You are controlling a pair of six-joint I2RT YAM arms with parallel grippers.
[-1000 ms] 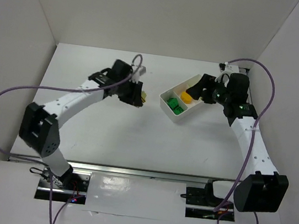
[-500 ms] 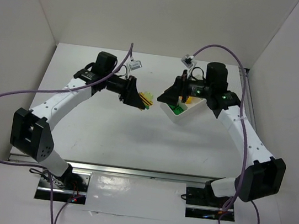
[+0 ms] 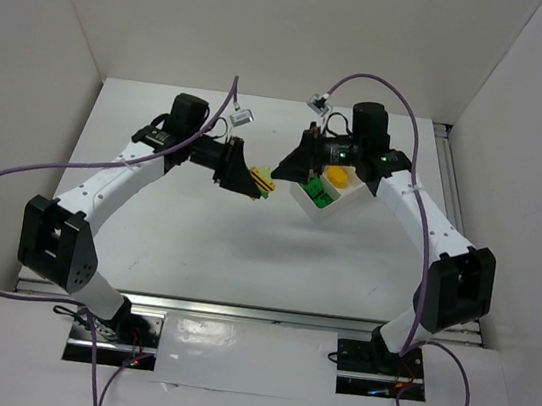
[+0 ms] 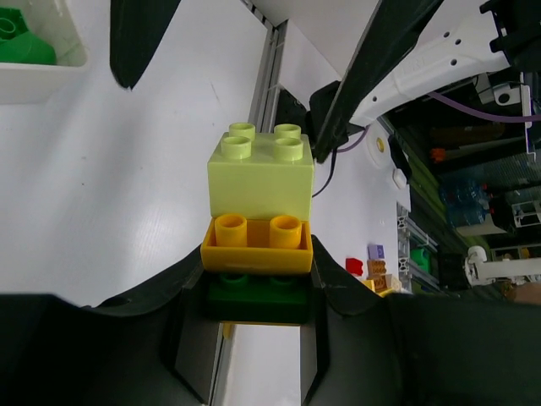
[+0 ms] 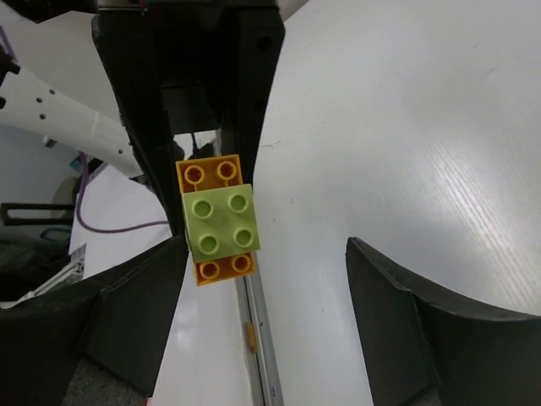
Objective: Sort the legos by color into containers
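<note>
swinging off the white tray point(image 3: 304, 200) within the last half second, the right gripper point(image 3: 283, 165) came to hang just left of the tray's near-left corner, nose to nose with the left gripper point(image 3: 256, 185), which had barely shifted over the same span. the left gripper's jaws were clamped on a stack of legos point(image 3: 267, 176), held above the table point(image 3: 214, 246) just left of the tray.

seen from the left wrist, the dark green brick point(image 4: 258, 298) sat pinched between the fingers point(image 4: 338, 326), with a yellow brick point(image 4: 258, 245) on it and a pale green brick point(image 4: 260, 176) outermost, pointing toward the tray side. the right wrist view showed the stack end-on, the pale green brick's four studs facing the camera. the right gripper's jaws stood wide apart, one finger point(image 5: 139, 317) close beside the stack and the other well clear; contact could not be made out.

inside the tray, green legos point(image 3: 318, 197) lay in the nearer compartment and a yellow lego point(image 3: 336, 175) in the one behind it.
</note>
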